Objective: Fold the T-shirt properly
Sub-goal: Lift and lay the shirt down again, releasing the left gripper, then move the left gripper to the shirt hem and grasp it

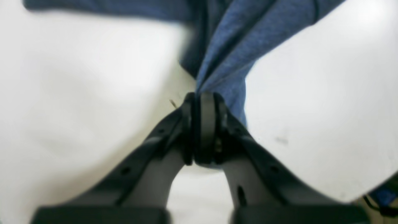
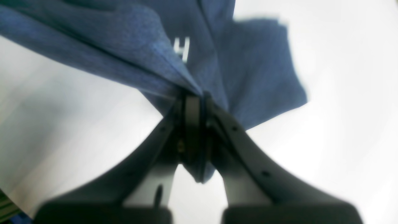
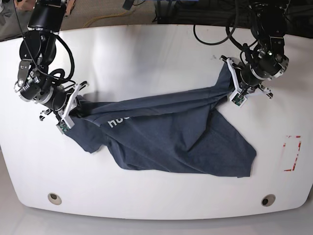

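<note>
White tabletop (image 3: 156, 54) fills the base view, cables along the top edge. T-shirt (image 3: 171, 137) is mid-frame, stretched left to right; long axis runs slightly uphill toward the upper right, lettering near the left end, bulk sagging toward the lower right. Soft, light, limp cloth, likely to droop and bunch; best held at corners or hems. Left gripper (image 3: 234, 89), right of frame, is pinched on fabric; right gripper (image 3: 70, 108), left of frame, likewise clamped on it.

t-shirt (image 3: 166, 139) on table (image 3: 146, 54) | between left end effector (image 3: 230, 85) and right end effector (image 3: 73, 105)
</note>
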Controlling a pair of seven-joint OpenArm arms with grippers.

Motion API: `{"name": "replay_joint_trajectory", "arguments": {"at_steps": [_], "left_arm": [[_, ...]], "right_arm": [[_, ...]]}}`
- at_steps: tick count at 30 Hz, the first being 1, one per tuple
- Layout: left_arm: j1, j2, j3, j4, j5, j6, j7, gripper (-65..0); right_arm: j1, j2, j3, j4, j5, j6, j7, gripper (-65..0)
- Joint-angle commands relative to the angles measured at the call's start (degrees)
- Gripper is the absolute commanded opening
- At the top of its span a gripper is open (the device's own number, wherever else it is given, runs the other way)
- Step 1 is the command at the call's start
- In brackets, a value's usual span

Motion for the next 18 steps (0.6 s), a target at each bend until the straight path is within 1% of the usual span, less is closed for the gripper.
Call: {"name": "replay_joint_trajectory", "arguments": {"at_steps": [1,2,4,5,7,8,9,10,12,15,17,18], "left_arm": [[0.96,-0.62,-0.23,0.78,0.05,0.33,-0.83,-47.8],[1.49,-0.62,-0.23,0.78,-0.03,0.33,-0.83,-42.4],[2.46,-0.62,-0.23,0.69,-0.21,0.33,-0.83,-25.8],[2.54,-0.62,-0.23,0.6,-0.21,0.33,-0.83,-19.4],[2.54,-0.54,-0.23,0.25,-0.21,0.33,-0.83,-11.3],[2.54,-0.45,-0.23,0.16,-0.39,0.24,-0.83,-9.9],[2.54,-0.54,-0.23,0.25,-0.74,-0.38,-0.83,-9.9],[2.54,-0.62,-0.23,0.34,-1.79,-1.7,-0.83,-9.9],[2.28,-0.62,-1.11,0.34,-4.87,-5.48,-0.83,-10.4],[1.84,-0.27,-7.0,0.07,-10.5,-5.52,-0.83,-12.9],[-1.41,0.78,-12.72,-0.72,-13.92,-5.52,-0.83,-13.1],[-2.55,1.4,-14.48,-1.42,-14.63,-5.52,-0.83,-13.1]], "right_arm": [[0.36,0.35,0.33,1.07,0.54,-0.1,1.77,-65.0],[0.19,0.26,0.33,1.07,0.54,-0.1,1.77,-65.0],[0.01,0.0,0.24,1.07,0.54,-0.1,1.77,-65.0],[-0.34,-0.53,0.24,1.07,0.54,-0.1,1.77,-65.0],[-0.52,-1.32,0.24,1.07,0.45,-0.1,1.77,-65.0],[-0.52,-1.67,0.24,1.07,0.45,-0.1,1.77,-65.0],[-0.52,-1.76,0.15,1.07,0.45,-0.1,1.77,-65.0],[-0.52,-1.85,0.06,1.07,0.45,-0.1,1.77,-65.0],[-0.52,-2.64,0.06,1.07,0.45,-0.1,1.77,-65.0],[-0.43,-3.43,0.06,0.98,0.45,-0.1,1.77,-65.0],[-0.43,-3.69,0.06,0.98,0.45,-0.1,1.77,-65.0],[-0.43,-3.69,0.06,0.98,0.45,-0.1,1.77,-65.0]]}}
